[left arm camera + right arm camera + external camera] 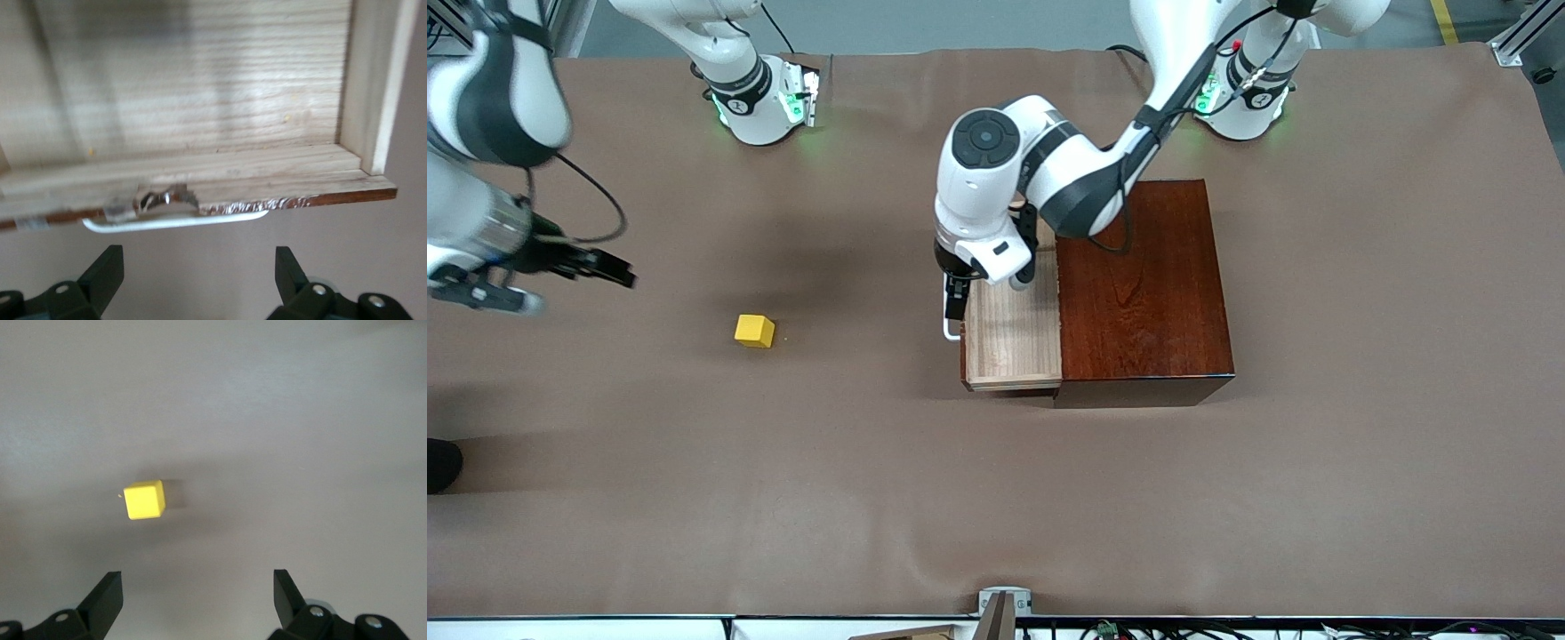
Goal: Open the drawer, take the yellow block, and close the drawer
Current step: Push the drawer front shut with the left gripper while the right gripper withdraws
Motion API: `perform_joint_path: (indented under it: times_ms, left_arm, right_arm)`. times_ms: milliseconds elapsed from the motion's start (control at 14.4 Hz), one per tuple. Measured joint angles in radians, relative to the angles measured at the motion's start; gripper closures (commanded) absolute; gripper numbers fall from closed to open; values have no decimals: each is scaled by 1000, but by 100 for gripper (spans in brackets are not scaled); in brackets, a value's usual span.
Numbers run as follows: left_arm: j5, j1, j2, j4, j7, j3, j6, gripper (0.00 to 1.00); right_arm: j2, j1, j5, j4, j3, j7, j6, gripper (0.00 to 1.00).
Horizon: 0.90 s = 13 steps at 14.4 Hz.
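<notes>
The drawer (1014, 342) of the dark reddish-brown box (1143, 284) stands pulled out toward the right arm's end; the pale interior (200, 80) that shows is empty. My left gripper (954, 305) is open just in front of the white handle (949, 333), not touching it; in the left wrist view the handle (177, 221) lies just off the open left gripper (199, 273). The yellow block (754, 331) sits on the table, apart from the drawer toward the right arm's end. My right gripper (609, 267) is open in the air, with the block (144, 500) ahead of the open right gripper (197, 593).
The brown table cloth (996, 498) covers the whole table. The left arm's elbow (1049, 169) hangs over the box's edge and the drawer. A dark object (440, 462) lies at the table's edge at the right arm's end.
</notes>
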Motion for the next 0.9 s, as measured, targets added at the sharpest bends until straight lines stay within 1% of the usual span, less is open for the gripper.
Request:
perform_joint_path:
  times_ms: [139, 278, 486, 625, 903]
  left_arm:
    - [0, -42, 21, 10, -89, 38, 33, 0]
    - [0, -67, 44, 19, -105, 65, 51, 0]
    - [0, -75, 72, 24, -86, 67, 59, 0]
    - [0, -78, 76, 25, -59, 67, 59, 0]
    - [0, -78, 78, 25, -22, 66, 20, 0]
  right_arm:
    - [-8, -28, -3, 87, -1, -15, -91, 0]
    - [-10, -37, -3, 167, -1, -20, -155, 0]
    - [-13, -37, -3, 253, 13, -20, -243, 0]
    - [-15, -33, -3, 285, 23, -20, -279, 0]
    - [-28, 2, -3, 299, 33, -12, -308, 0]
